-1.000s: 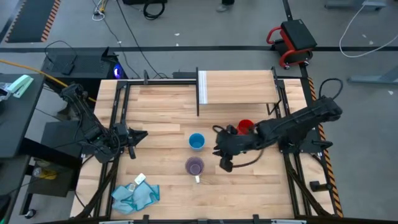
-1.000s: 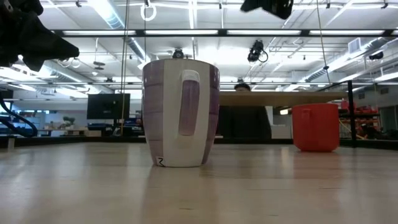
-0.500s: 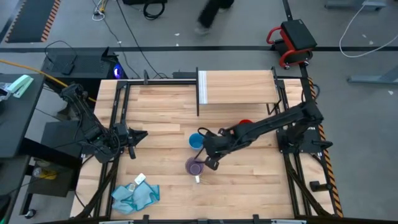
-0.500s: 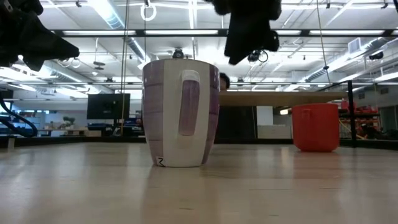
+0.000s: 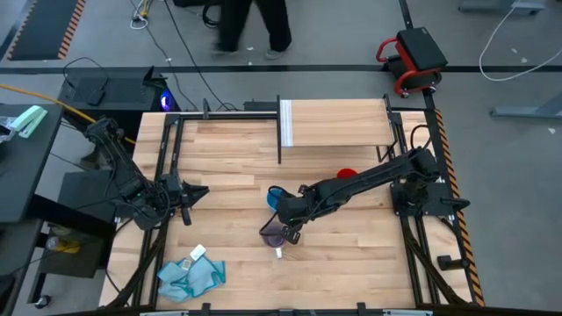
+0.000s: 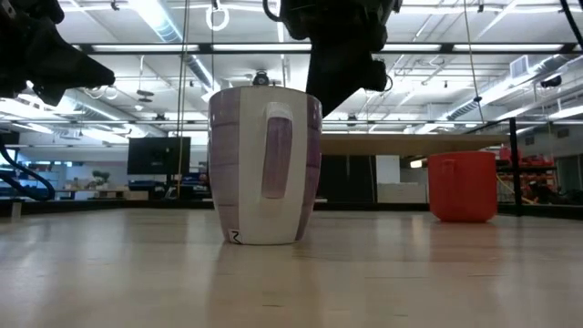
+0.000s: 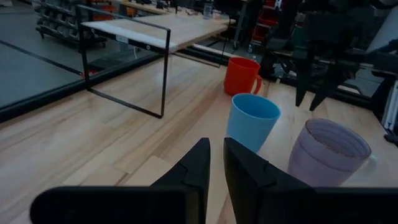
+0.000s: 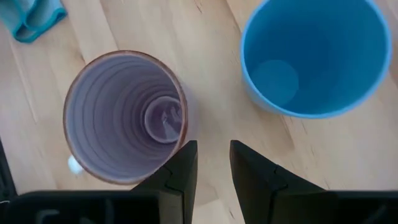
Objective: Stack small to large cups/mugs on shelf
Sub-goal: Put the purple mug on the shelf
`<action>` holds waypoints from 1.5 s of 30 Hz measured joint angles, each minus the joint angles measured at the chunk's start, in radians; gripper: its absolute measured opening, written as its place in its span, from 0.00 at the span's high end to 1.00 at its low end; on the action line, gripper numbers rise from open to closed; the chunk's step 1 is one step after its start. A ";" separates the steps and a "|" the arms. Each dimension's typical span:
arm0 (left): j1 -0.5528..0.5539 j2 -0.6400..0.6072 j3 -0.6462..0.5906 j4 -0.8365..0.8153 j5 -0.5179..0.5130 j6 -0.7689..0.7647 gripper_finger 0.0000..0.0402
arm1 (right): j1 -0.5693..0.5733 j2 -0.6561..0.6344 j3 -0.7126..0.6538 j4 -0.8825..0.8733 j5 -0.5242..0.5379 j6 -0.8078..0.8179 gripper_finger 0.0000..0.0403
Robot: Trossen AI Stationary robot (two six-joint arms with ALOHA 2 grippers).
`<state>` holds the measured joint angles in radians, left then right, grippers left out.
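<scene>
The purple cup (image 5: 272, 233) stands upright on the tabletop, its white handle (image 6: 277, 155) toward the near edge. The blue cup (image 5: 276, 197) stands just beyond it, and the red mug (image 5: 345, 174) stands farther right, partly under my right arm. The shelf (image 5: 338, 123) stands at the far edge. My right gripper (image 8: 212, 149) is open and points down just above the purple cup (image 8: 124, 118), over the rim on the side facing the blue cup (image 8: 311, 56). My left gripper (image 7: 216, 155) is slightly open and empty at the table's left edge (image 5: 189, 200).
A teal cloth (image 5: 189, 276) and a small white object (image 5: 197, 253) lie near the front left corner. Black frame posts run along both table sides. A person (image 5: 255, 22) walks on the floor beyond the far edge.
My right gripper has gone from beside the red mug toward the table's left and near edge, past the blue cup, and down until it is over the purple cup. The cups have kept still.
</scene>
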<state>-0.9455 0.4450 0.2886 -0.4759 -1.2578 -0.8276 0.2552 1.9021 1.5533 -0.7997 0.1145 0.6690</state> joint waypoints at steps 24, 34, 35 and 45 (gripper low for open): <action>0.000 0.000 0.000 0.000 0.018 0.000 0.85 | 0.025 0.048 0.010 0.034 -0.047 -0.015 0.74; 0.000 0.000 0.000 0.000 0.018 0.000 0.87 | 0.025 0.073 0.008 0.054 -0.067 -0.015 0.74; 0.000 0.000 0.000 0.000 0.019 0.000 0.87 | 0.025 0.073 0.008 0.059 -0.067 -0.016 0.74; 0.000 0.000 0.000 0.000 0.022 0.000 0.86 | 0.025 0.071 0.008 0.059 -0.064 -0.018 0.80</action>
<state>-0.9455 0.4450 0.2886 -0.4763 -1.2354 -0.8276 0.2802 1.9728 1.5616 -0.7410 0.0503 0.6513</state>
